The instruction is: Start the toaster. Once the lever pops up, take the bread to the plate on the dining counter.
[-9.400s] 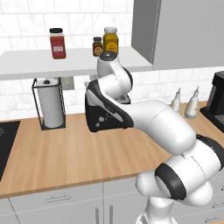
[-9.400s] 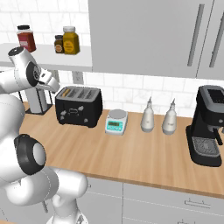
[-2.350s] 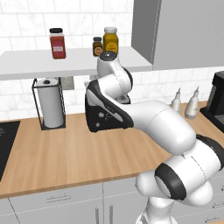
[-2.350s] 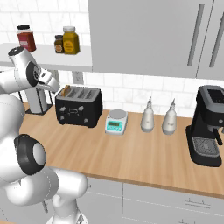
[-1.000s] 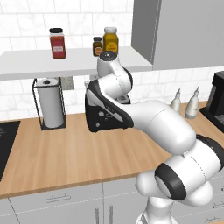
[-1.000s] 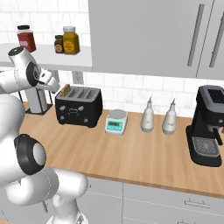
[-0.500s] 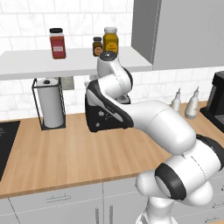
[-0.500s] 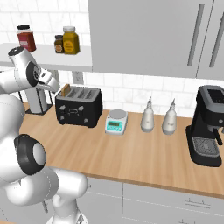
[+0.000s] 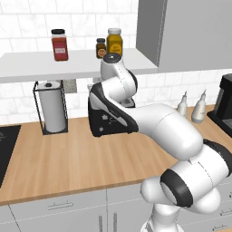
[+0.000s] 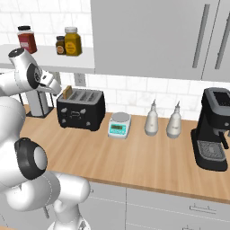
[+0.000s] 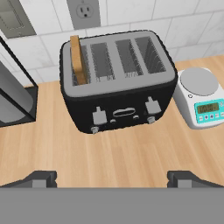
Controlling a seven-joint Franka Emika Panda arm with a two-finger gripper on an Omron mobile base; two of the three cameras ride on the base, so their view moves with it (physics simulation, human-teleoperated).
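The robot's gripper (image 11: 112, 178) hangs with its two dark fingertips (image 11: 40, 178) spread wide apart and nothing between them, poised above the wooden worktop (image 11: 122, 153) in front of the toaster (image 11: 117, 78). The black toaster, with its silvery four-slot top, sits near the tiled back wall below a wall outlet (image 11: 83, 10); its two front levers (image 11: 99, 116) sit side by side above small knobs. A golden-brown slice of bread (image 11: 78, 59) stands upright in the leftmost slot, its top edge rising above the slot. Just beside the toaster on one side is a white kitchen scale (image 11: 200, 96) with a turquoise display panel; on the other stands a paper towel roll (image 9: 52, 106) in a black wire holder. In the right base view, two pale bottles (image 10: 152, 118) stand past the scale, and a black coffee machine (image 10: 214, 128) sits well apart at the far end of the worktop. On the shelf above, a red-filled jar (image 9: 59, 44) and two amber jars (image 9: 114, 41) line up against the white tile.
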